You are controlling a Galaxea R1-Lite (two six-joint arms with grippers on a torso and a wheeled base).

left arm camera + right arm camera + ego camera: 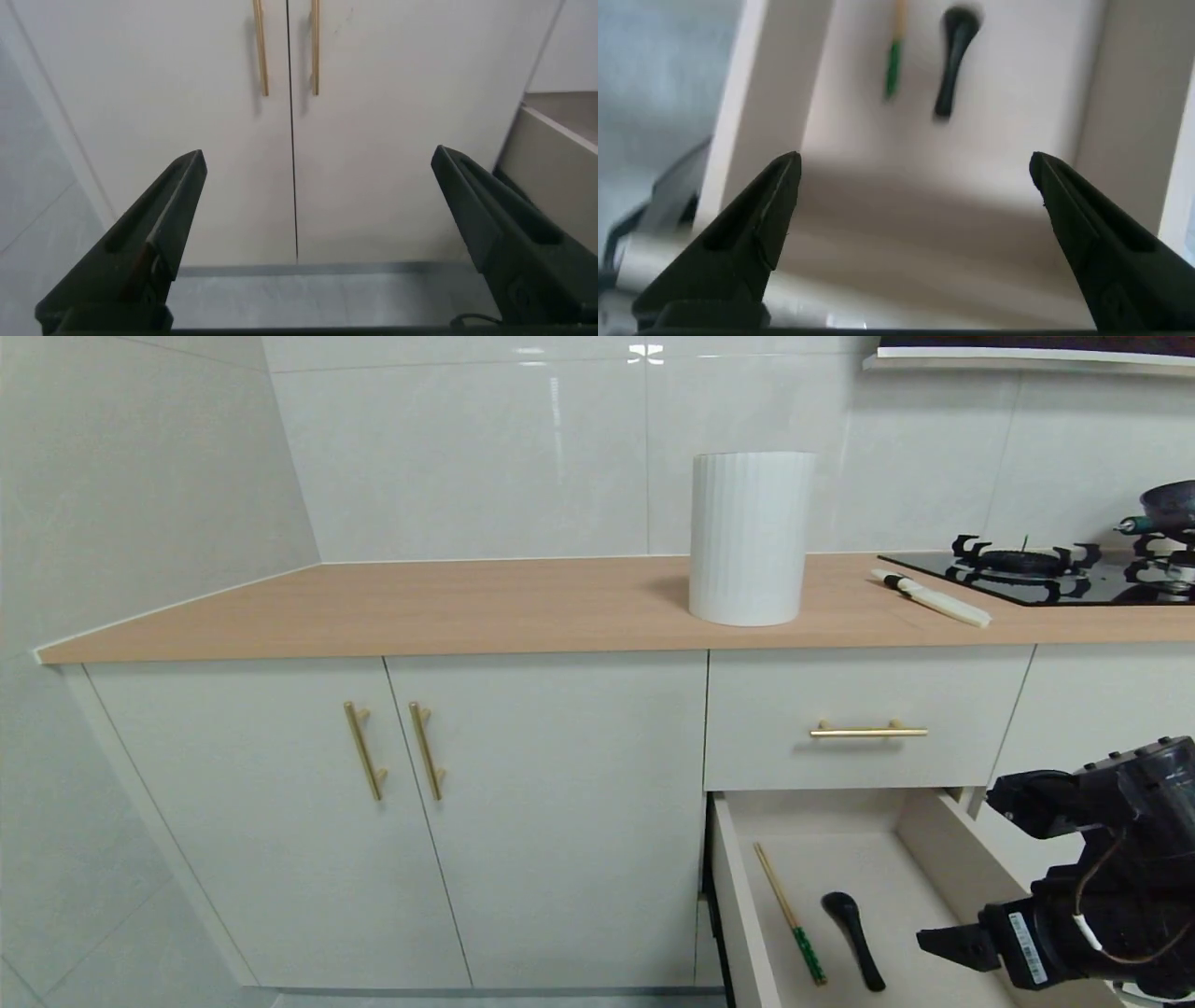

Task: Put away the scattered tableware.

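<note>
A lower drawer [739,905] stands pulled out under the wooden counter [467,602]. Inside it lie a pair of wooden chopsticks with green ends [790,915] and a black spoon [854,938]. The right wrist view shows the same chopsticks [895,56] and spoon [952,56] on the drawer floor. My right gripper [966,868] hangs open and empty over the drawer's near end, its own view [915,166] showing the fingers wide apart. On the counter, a white-bladed knife [929,597] lies beside the stove. My left gripper [318,157] is open and empty, low down, facing the cabinet doors.
A tall white ribbed canister [750,537] stands on the counter. A black gas hob [1027,569] with a pot is at the far right. Two cabinet doors with gold handles [262,47] are left of the drawer; a shut drawer [868,732] sits above it.
</note>
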